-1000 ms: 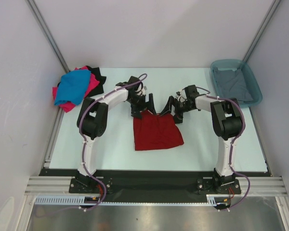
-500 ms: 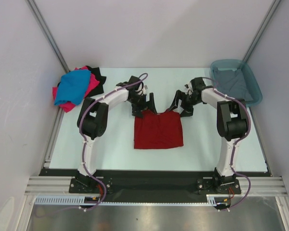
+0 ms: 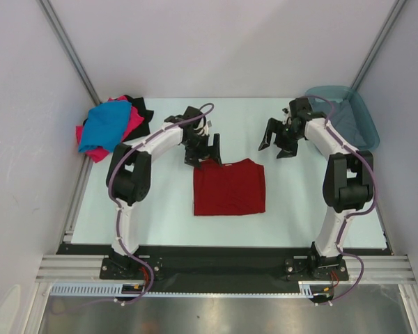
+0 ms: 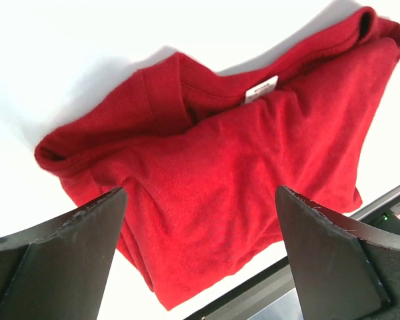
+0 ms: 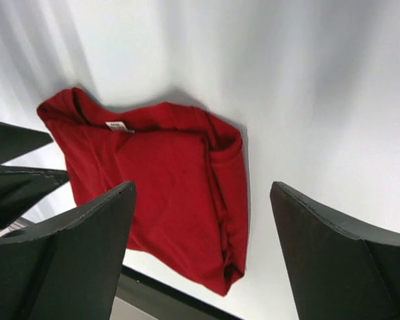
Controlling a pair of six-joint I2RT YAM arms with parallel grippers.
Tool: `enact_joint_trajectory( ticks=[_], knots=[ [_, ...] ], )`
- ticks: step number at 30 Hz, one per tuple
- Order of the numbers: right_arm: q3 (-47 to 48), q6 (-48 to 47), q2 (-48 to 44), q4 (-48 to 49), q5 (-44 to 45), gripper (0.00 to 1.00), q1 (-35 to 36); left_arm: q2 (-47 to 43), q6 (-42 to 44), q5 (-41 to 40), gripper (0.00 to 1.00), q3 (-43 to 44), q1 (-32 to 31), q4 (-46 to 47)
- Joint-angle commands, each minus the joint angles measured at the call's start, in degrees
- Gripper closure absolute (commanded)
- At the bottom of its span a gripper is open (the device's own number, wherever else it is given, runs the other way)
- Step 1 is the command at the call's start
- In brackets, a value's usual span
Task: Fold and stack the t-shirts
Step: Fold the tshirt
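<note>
At frame centre, dark red cloth t-shirt laid folded on worktop, left hand and right hand spread.

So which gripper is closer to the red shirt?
Left. The left gripper hangs at the far left corner of the shirt; the right gripper is clearly apart, over toward the tub.

The pale table is carrying a folded dark red t-shirt mid-surface. A heap of t-shirts, blue on top, is sitting far left, a teal tub far right.
</note>
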Motion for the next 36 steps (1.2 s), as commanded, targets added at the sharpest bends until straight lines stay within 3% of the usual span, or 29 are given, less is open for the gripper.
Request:
enact_joint_trajectory(
  ticks=[1,7,10,11,12,13,19,25,36],
  knots=[
    [-0.74,0.57,-3.40,-4.47,1.74,0.12,0.57,-4.31,1.81,-0.20,0.00,1.36,0.01,-0.75],
    [-4.70,0.93,-5.42,-5.79,2.44,0.17,1.80,-4.93,1.98,-0.73,0.00,-0.66,0.01,-0.66],
    [-5.84,1.63,-6.57,-6.41,6.75,0.34,2.33,-5.54,2.33,-1.43,0.00,-1.54,0.01,-0.76],
    [-6.11,1.72,-6.75,-6.41,7.71,0.42,2.16,-5.80,2.42,-1.43,0.00,-1.63,0.10,-0.58],
    [-6.20,2.24,-6.92,-6.32,9.03,0.63,2.07,-5.98,2.68,-1.43,0.00,-1.63,0.01,-0.58],
    [-6.29,2.85,-7.36,-6.32,10.52,1.00,2.07,-6.07,2.77,-1.52,0.00,-1.72,0.01,-0.58],
    [-8.21,4.18,-5.70,-4.83,10.27,1.00,1.46,-6.07,3.30,-2.05,0.00,-1.36,0.01,-0.93],
    [-12.35,5.93,-1.30,0.79,3.77,1.00,0.75,-5.63,3.48,-2.49,0.00,-2.24,0.27,-0.67],
    [-11.38,8.13,4.94,5.27,-2.65,1.00,0.75,-3.35,3.39,-1.08,0.00,0.91,0.71,-1.37]
  ],
)
